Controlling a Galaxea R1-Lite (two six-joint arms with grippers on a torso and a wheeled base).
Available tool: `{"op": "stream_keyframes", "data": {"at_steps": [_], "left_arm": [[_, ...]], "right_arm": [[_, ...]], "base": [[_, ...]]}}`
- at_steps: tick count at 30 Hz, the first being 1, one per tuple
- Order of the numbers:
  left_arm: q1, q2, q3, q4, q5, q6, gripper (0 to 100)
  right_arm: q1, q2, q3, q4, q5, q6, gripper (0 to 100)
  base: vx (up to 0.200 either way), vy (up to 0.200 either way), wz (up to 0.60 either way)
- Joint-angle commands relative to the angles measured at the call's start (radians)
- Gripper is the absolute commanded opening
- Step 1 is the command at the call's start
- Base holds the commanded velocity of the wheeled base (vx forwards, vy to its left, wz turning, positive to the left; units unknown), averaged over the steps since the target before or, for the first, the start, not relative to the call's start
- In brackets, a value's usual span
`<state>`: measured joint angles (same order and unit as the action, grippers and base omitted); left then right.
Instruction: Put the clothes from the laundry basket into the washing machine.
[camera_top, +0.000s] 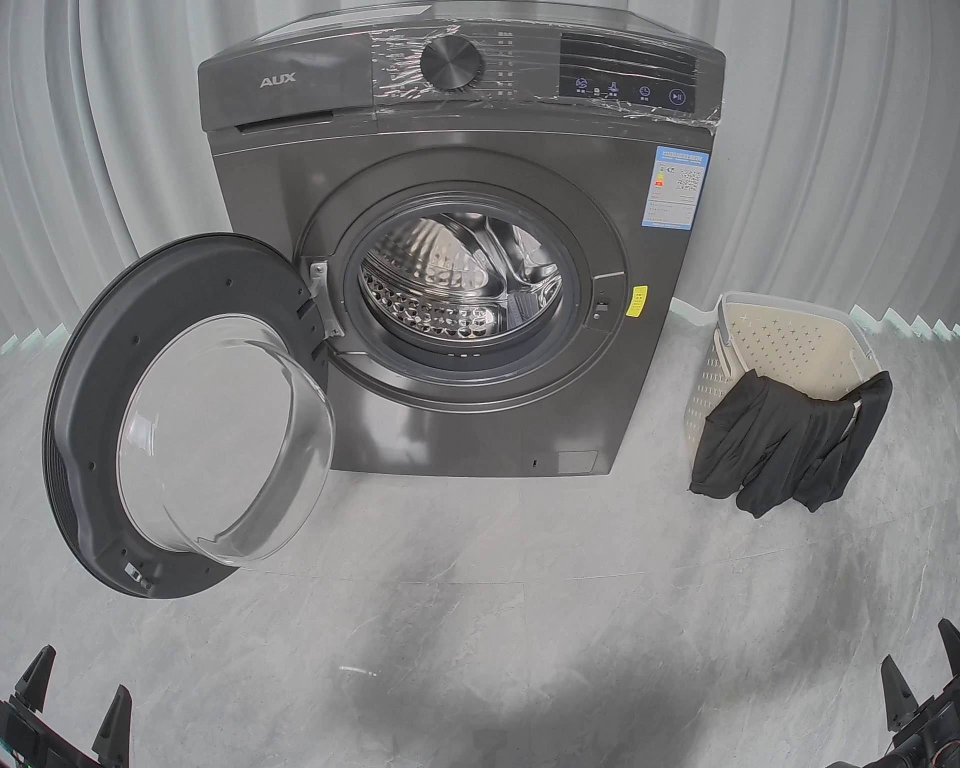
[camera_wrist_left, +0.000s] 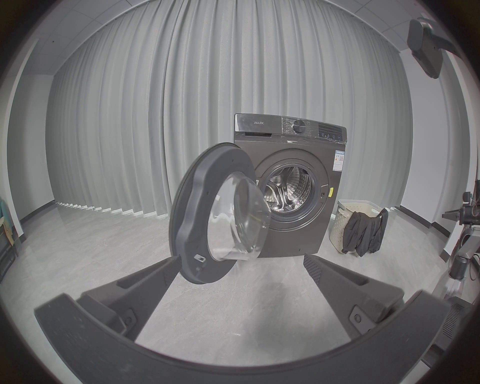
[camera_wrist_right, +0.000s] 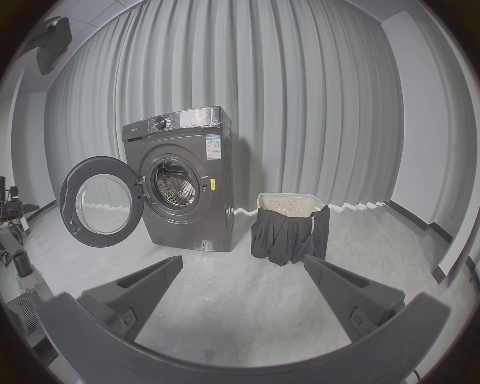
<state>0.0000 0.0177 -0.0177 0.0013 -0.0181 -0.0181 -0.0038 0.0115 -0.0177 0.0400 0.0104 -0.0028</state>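
Observation:
A grey front-loading washing machine (camera_top: 460, 240) stands ahead with its round door (camera_top: 190, 415) swung wide to the left and its steel drum (camera_top: 460, 270) bare inside. To its right sits a white laundry basket (camera_top: 790, 345) with a black garment (camera_top: 790, 440) draped over its front rim and hanging to the floor. My left gripper (camera_top: 72, 700) sits low at the front left, open and holding nothing. My right gripper (camera_top: 925, 670) sits low at the front right, open too. The right wrist view shows the garment (camera_wrist_right: 290, 235) straight ahead between its open fingers (camera_wrist_right: 350, 292).
Pale stone floor (camera_top: 520, 620) stretches between me and the machine. The open door (camera_wrist_left: 215, 215) juts out over the floor at the left. Grey curtains (camera_top: 830, 150) hang behind. My other arm shows at the side of each wrist view.

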Motion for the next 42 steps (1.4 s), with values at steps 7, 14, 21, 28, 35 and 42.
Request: {"op": "stream_keyframes", "data": {"at_steps": [7, 14, 21, 28, 35, 42], "left_arm": [[0.0, -0.016, 0.016, -0.001, 0.001, 0.0, 100], [0.0, -0.016, 0.016, -0.001, 0.001, -0.003, 100], [0.0, -0.016, 0.016, -0.001, 0.001, -0.003, 100], [0.0, -0.016, 0.016, -0.001, 0.001, -0.002, 100], [0.0, -0.016, 0.016, -0.001, 0.001, 0.0, 100], [0.0, -0.016, 0.016, -0.001, 0.003, -0.003, 100]], "right_arm": [[-0.001, -0.011, 0.004, 0.0, 0.0, 0.0, 100], [-0.001, -0.011, 0.004, 0.0, 0.0, 0.0, 100], [-0.001, -0.011, 0.004, 0.0, 0.0, 0.0, 100], [-0.001, -0.011, 0.004, 0.0, 0.0, 0.0, 100], [-0.001, -0.011, 0.004, 0.0, 0.0, 0.0, 100], [-0.001, -0.011, 0.004, 0.0, 0.0, 0.0, 100]], "base": [[0.0, -0.086, 0.0], [0.143, 0.0, 0.0], [0.2, 0.0, 0.0], [0.171, 0.0, 0.0], [0.0, 0.0, 0.0], [0.0, -0.086, 0.0]]}}
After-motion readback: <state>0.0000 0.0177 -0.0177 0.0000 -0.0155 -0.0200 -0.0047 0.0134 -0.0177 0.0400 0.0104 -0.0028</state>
